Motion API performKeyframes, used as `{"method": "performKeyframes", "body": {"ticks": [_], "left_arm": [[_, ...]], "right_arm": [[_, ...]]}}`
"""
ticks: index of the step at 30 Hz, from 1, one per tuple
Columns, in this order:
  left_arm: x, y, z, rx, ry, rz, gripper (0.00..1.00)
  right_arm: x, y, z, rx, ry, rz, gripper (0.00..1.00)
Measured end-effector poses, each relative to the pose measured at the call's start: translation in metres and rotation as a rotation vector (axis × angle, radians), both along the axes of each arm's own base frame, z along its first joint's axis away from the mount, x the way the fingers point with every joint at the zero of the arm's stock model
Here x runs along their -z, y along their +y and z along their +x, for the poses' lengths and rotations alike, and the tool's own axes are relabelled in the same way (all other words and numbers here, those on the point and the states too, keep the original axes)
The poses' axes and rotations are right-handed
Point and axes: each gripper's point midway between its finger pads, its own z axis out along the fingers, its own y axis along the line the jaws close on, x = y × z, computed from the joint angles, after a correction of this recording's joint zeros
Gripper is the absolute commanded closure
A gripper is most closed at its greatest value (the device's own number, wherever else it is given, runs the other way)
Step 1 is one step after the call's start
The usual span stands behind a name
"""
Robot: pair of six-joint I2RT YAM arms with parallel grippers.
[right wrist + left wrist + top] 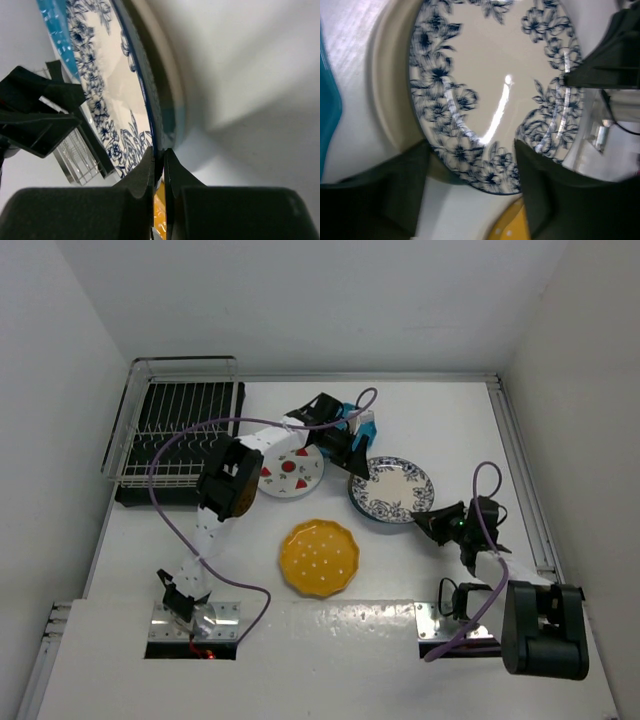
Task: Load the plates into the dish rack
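The white plate with the blue floral rim (392, 490) lies mid-table on top of the cream-and-light-blue plate (172, 107). My right gripper (427, 519) is shut on its right rim, which sits edge-on between the pads in the right wrist view (158, 159). My left gripper (358, 462) is open at the plate's left rim, and the rim lies between its spread fingers (470, 192). The strawberry plate (292, 472) and the yellow plate (318, 558) lie flat nearby. The teal plate (362, 422) is partly hidden under the left wrist. The dish rack (180, 440) stands at the far left with no plates in it.
White walls enclose the table on the left, back and right. A metal rail (522, 475) runs along the right edge. The left arm's purple cable (170, 465) loops over the rack's near corner. The yellow plate's edge shows just beyond the left fingers (507, 230).
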Motion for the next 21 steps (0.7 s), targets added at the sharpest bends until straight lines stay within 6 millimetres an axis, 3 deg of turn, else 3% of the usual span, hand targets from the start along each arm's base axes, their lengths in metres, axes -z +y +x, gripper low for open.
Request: {"method": "performKeyframes", "body": {"ticks": [5, 7, 11, 15, 21], "left_arm": [[0.007, -0.001, 0.005, -0.017, 0.005, -0.010, 0.57], [0.008, 0.002, 0.007, -0.024, 0.017, -0.016, 0.55], [0.007, 0.003, 0.008, -0.029, 0.027, -0.030, 0.41], [0.019, 0.006, 0.001, -0.031, 0.059, -0.025, 0.40], [0.019, 0.004, -0.006, -0.032, 0.133, -0.088, 0.44]], "right_arm": [[0.011, 0.004, -0.009, -0.010, 0.033, -0.009, 1.00], [0.013, 0.008, -0.010, -0.022, 0.037, -0.010, 1.00], [0.012, 0.014, -0.008, -0.044, 0.007, -0.019, 1.00], [0.009, 0.017, -0.007, -0.059, -0.026, -0.025, 1.00], [0.005, 0.019, -0.006, -0.079, -0.086, -0.030, 1.00]]}}
